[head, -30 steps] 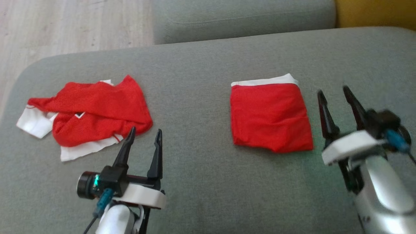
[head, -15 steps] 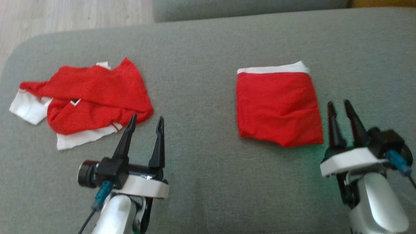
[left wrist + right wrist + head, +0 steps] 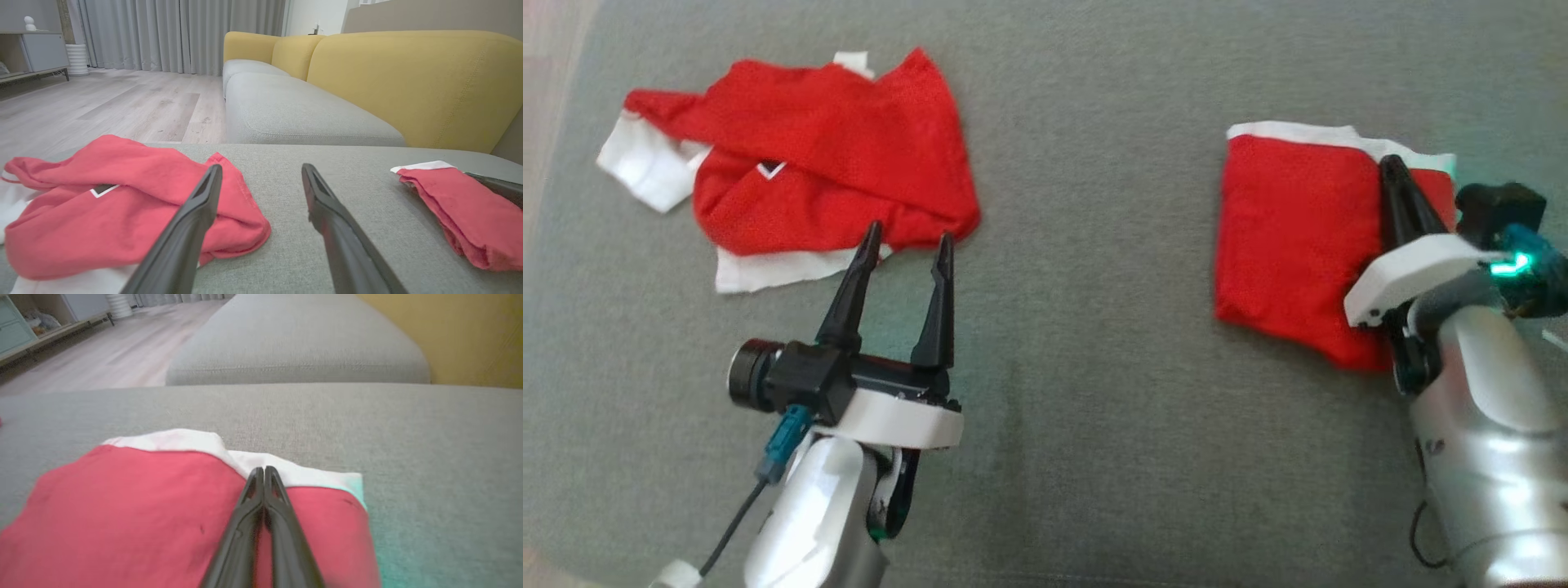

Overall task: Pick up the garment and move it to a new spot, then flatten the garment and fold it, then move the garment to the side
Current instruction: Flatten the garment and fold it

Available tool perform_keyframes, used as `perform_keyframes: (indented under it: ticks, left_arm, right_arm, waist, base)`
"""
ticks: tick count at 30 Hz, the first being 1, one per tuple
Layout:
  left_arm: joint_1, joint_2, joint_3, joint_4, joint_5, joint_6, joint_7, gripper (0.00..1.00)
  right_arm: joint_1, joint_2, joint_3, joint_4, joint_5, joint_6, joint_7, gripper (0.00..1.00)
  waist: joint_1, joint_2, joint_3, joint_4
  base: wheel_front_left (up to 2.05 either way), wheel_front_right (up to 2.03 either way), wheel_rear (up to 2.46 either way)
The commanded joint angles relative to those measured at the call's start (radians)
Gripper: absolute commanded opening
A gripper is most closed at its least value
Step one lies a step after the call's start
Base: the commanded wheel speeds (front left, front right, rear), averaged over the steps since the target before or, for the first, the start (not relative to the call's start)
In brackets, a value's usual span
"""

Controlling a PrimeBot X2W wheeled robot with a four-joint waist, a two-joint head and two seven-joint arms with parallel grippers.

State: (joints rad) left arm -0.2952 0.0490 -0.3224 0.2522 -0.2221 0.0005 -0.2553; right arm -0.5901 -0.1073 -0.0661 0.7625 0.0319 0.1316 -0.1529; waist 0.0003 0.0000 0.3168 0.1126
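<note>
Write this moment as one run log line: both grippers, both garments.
left gripper: open, free | right gripper: shut, lying on folded garment | crumpled garment: ahead of left gripper

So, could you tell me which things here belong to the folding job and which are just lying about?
In the job: folded red garment; right claw lying shut on it; grey cushion beneath.
Lying about: crumpled red-and-white garment; open left claw, idle; yellow sofa back.
</note>
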Motion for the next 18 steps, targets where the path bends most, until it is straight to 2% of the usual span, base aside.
perform_keyframes:
  ticks: [1, 7, 12, 16, 18]
  left_arm:
    - [-0.034, 0.001, 0.024, -0.032, -0.009, 0.008, -0.006, 1.0]
    - [-0.036, 0.001, 0.019, -0.028, -0.017, 0.018, -0.006, 1.0]
    - [-0.037, 0.001, 0.022, -0.023, -0.013, 0.018, -0.006, 1.0]
    - [-0.036, 0.001, 0.021, -0.02, -0.014, 0.017, -0.006, 1.0]
    - [-0.035, 0.001, 0.017, -0.018, -0.017, 0.018, -0.006, 1.0]
  right_arm:
    - [-0.042, 0.001, 0.021, 0.018, -0.01, -0.001, 0.002, 0.0]
    - [-0.11, 0.004, 0.077, 0.152, -0.032, -0.001, -0.068, 0.0]
    - [-0.138, 0.04, 0.127, 0.135, -0.01, -0.001, -0.105, 0.0]
    - [-0.118, 0.054, 0.21, 0.108, 0.034, -0.001, -0.108, 0.0]
    - [-0.098, 0.056, 0.257, 0.138, 0.049, -0.001, -0.108, 0.0]
  waist:
    - [-0.0003, 0.0, 0.027, 0.028]
    - [-0.0003, 0.0, 0.026, 0.026]
    - [-0.0003, 0.0, 0.008, -0.002]
    - [-0.0003, 0.0, -0.008, -0.013]
    - [-0.0003, 0.0, -0.015, -0.013]
  base:
    - [0.0, 0.0, 0.0]
    - [0.0, 0.0, 0.0]
    - [0.0, 0.0, 0.0]
    - [0.0, 0.0, 0.0]
    - [0.0, 0.0, 0.0]
